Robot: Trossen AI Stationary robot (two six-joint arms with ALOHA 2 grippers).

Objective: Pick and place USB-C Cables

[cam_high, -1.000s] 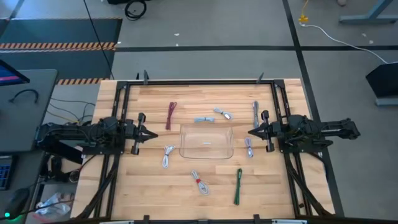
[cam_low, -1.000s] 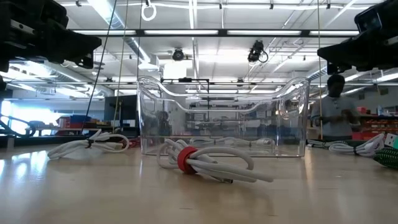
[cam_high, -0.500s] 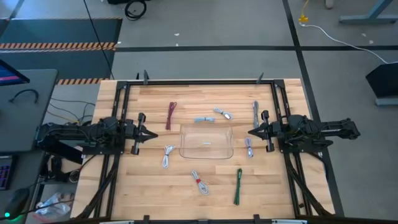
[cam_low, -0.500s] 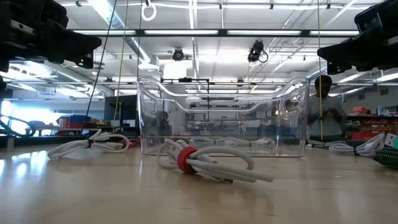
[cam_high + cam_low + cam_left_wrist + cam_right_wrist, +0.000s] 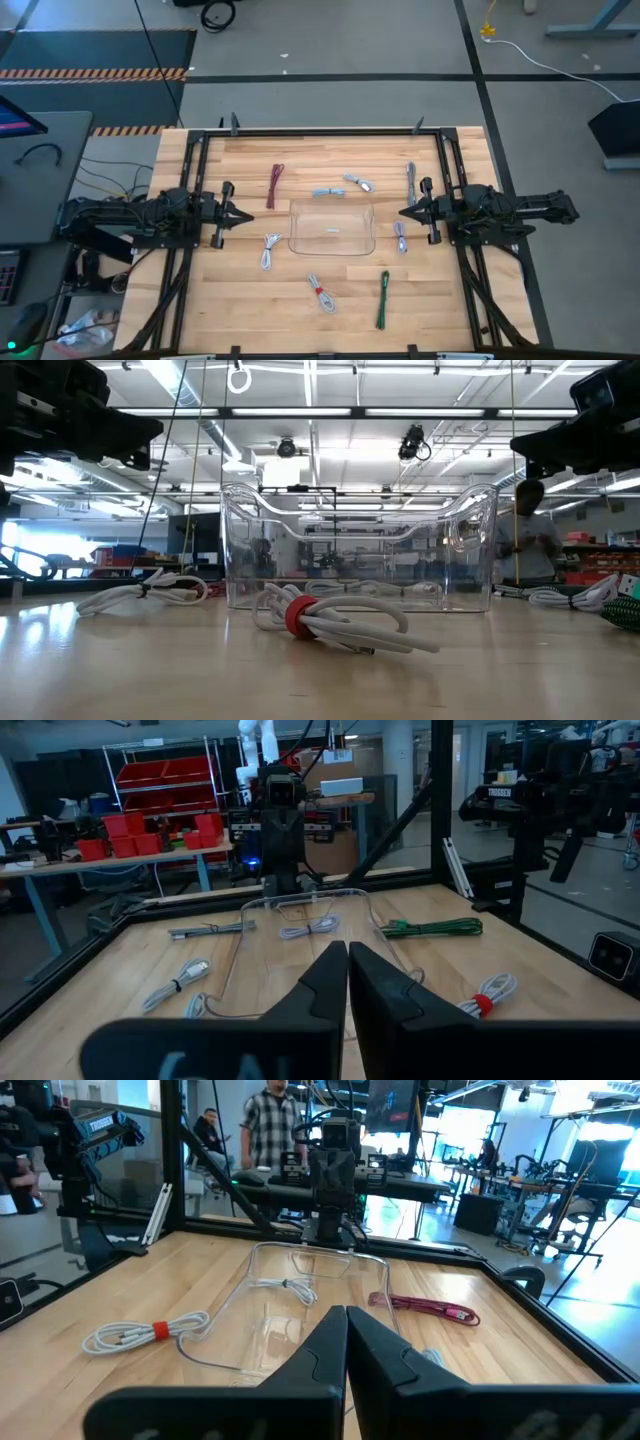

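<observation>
Your light comes from long ceiling strips [image 5: 330, 410], bright and even, so shadows on the table [image 5: 330, 300] stay faint. Glare runs along the clear tray [image 5: 360, 545] walls (the room shows warped through them). Close to each wrist camera the dark fingers [image 5: 330, 990] look soft; things beyond them stay sharper.

Grey floor [image 5: 330, 100] w/ dark tape lines round wood table [image 5: 330, 300] — hazard stripes [image 5: 90, 72] beyond. Red bins on shelving [image 5: 160, 790] behind; ceiling strip lights [image 5: 310, 410] overhead.

Eight USB-C Cables [image 5: 276, 184], one clear tray [image 5: 331, 227] and two arms on one table [image 5: 440, 300]
</observation>
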